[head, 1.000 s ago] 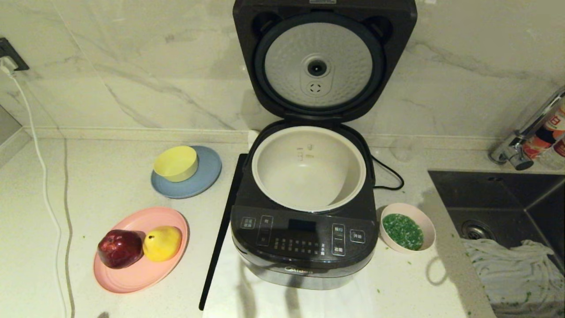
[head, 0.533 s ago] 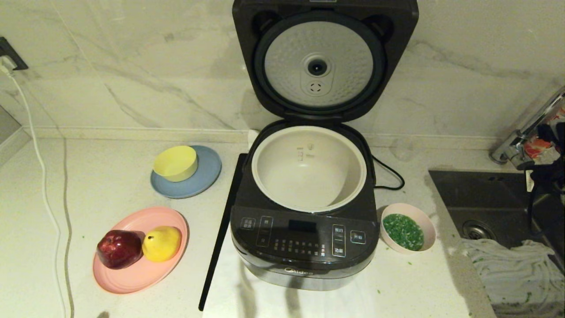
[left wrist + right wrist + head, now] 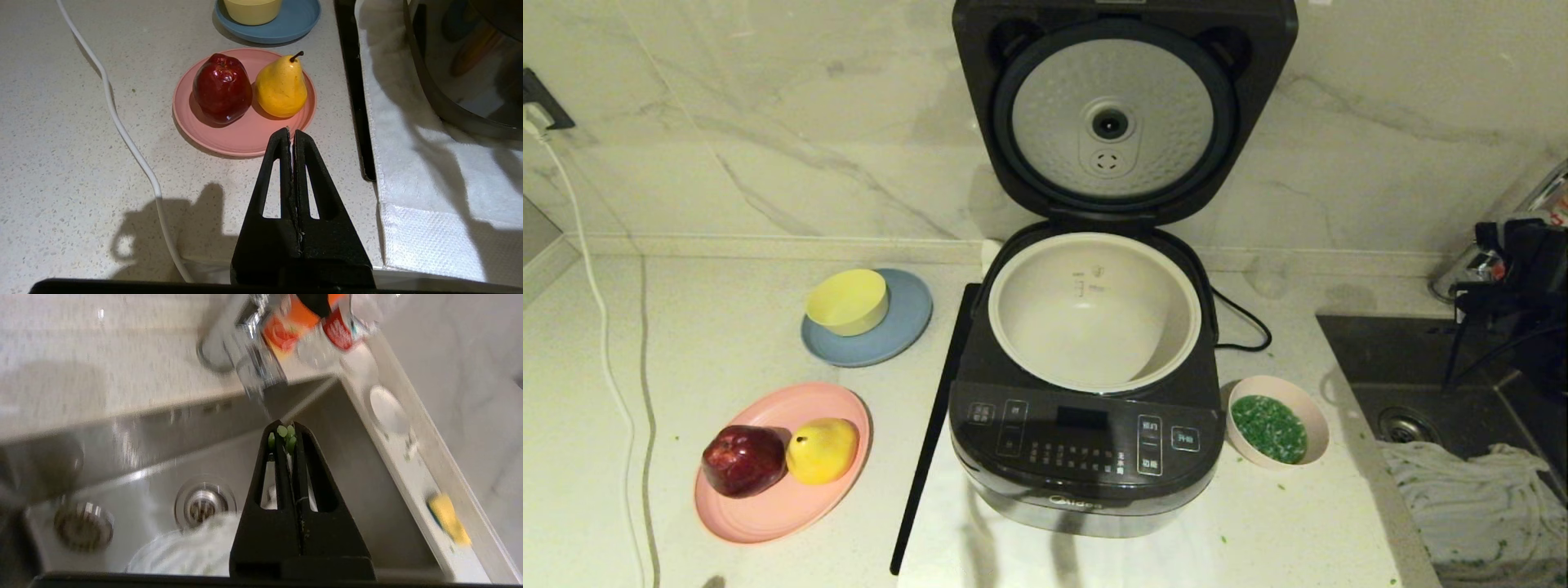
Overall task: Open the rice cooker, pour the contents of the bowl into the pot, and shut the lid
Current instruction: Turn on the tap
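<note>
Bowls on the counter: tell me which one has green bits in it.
The pale pink bowl right of the rice cooker holds the chopped green bits. The yellow bowl, sitting on the blue plate to the cooker's left, shows none.

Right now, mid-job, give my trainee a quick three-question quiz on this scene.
1. True or false: the lid of the rice cooker stands open.
2. Where are the green contents? A) in the pot B) in the pink bowl C) in the yellow bowl
3. Fill in: the right gripper hangs over the ____, fingers closed.

Key: 1 true; 2 B; 3 sink.
</note>
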`<state>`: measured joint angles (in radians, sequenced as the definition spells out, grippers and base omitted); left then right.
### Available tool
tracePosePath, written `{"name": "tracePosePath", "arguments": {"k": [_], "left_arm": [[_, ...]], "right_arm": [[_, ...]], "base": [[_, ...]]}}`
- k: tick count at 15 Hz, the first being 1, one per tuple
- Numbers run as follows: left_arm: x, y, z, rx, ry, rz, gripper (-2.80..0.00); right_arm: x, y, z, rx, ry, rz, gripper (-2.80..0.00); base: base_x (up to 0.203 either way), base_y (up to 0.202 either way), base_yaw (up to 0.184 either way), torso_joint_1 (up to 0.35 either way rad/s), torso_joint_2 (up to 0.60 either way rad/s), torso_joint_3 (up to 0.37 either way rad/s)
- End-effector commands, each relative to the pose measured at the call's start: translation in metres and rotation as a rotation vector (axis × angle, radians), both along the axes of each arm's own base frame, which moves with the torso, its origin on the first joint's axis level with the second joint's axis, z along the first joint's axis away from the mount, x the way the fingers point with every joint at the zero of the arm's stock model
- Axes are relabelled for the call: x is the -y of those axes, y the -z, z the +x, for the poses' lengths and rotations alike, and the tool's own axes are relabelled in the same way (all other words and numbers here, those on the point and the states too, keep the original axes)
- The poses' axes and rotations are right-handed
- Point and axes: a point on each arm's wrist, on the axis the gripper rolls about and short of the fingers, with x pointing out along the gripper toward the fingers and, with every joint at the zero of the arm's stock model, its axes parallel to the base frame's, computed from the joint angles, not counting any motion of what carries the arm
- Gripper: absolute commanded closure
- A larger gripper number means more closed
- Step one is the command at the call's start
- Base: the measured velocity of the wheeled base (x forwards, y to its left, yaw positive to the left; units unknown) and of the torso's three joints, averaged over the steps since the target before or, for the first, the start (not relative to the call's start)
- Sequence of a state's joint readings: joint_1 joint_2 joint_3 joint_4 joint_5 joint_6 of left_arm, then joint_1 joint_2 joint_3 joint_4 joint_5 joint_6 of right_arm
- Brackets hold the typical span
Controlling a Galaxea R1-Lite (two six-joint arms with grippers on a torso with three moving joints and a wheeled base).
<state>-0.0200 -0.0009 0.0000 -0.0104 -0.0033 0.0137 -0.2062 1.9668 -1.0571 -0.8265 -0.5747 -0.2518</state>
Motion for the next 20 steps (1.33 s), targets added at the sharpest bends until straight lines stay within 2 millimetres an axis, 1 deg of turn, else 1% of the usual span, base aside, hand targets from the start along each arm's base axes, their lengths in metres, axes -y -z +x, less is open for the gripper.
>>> {"name": "tracePosePath", "arguments": {"k": [1, 3, 9, 11, 15, 20], "left_arm": [[0.0, 0.002, 0.001, -0.007, 0.0, 0.0, 0.0], [0.0, 0.002, 0.001, -0.007, 0.0, 0.0, 0.0], [0.0, 0.002, 0.001, -0.007, 0.0, 0.001, 0.0], [0.0, 0.002, 0.001, -0.007, 0.0, 0.0, 0.0], [0.0, 0.002, 0.001, -0.007, 0.0, 0.0, 0.0], [0.0, 0.002, 0.001, -0.007, 0.0, 0.0, 0.0]], "right_arm": [[0.006, 0.02, 0.02, -0.001, 0.005, -0.022, 0.0], [0.015, 0.026, 0.031, 0.035, 0.022, -0.063, 0.0], [0.035, 0.021, 0.042, 0.079, 0.059, -0.097, 0.0], [0.037, 0.019, 0.047, 0.089, 0.061, -0.101, 0.0], [0.039, 0.034, 0.053, 0.062, 0.051, -0.094, 0.0], [0.04, 0.038, 0.056, 0.06, 0.046, -0.09, 0.0]], "base": [[0.0, 0.0, 0.0, 0.0, 0.0, 0.0], [0.0, 0.0, 0.0, 0.0, 0.0, 0.0], [0.0, 0.0, 0.0, 0.0, 0.0, 0.0], [0.0, 0.0, 0.0, 0.0, 0.0, 0.0], [0.0, 0.0, 0.0, 0.0, 0.0, 0.0], [0.0, 0.0, 0.0, 0.0, 0.0, 0.0]]}}
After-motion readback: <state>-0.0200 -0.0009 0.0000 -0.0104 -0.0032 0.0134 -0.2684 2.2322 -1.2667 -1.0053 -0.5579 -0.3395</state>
